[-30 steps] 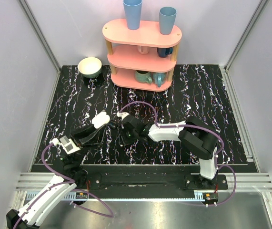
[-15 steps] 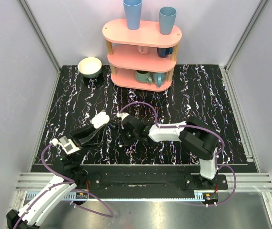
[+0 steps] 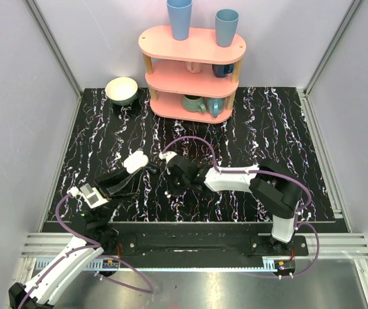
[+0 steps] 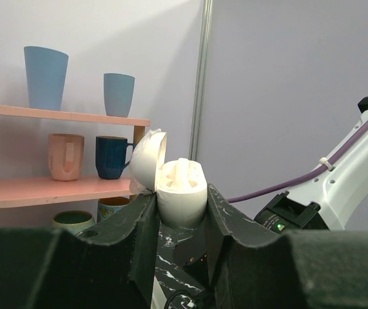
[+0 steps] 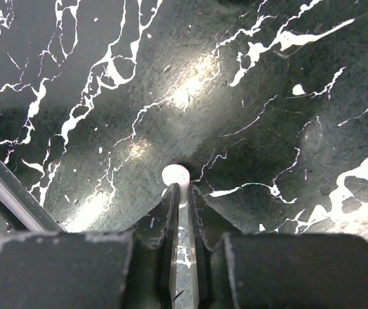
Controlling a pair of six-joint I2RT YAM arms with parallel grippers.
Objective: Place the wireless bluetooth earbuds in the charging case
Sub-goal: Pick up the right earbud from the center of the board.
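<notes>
Right tool [image 5: 180,192] is down at the surface [image 5: 287,116], jaws drawn narrow, the very tips pinching the lower part of a tiny white earbud [image 5: 174,174]. Its round head pokes out just beyond them. That's a thin grip, right at the ends of the fingers, and the bud looks to be touching the black marbled top.

Over to the other side. Left tool [image 4: 181,207] is clamped on the charging case [image 4: 182,193], holding it upright, with the lid [image 4: 147,158] swung open to one side. A white nub [image 4: 182,166] stands up from the open top. It may be a bud already seated, but I can't tell for sure.

From above, the two tools sit near each other mid-surface, with a gap between the case and the pinched bud. Well behind them are a pink shelf [image 3: 193,46] with cups [image 3: 179,18] and a pale bowl [image 3: 121,90].

Now the dangers. The bud is glossy and held only at the tips, so on the lift it could squirt free and roll across the surface. It could also twist in the pinch, and then its stem won't line up with the socket. The case is gripped by its rounded sides, so a firm downward press might tip it or slide it in the left tool. And that open lid stands close to the approach, so one brush could knock it shut.
</notes>
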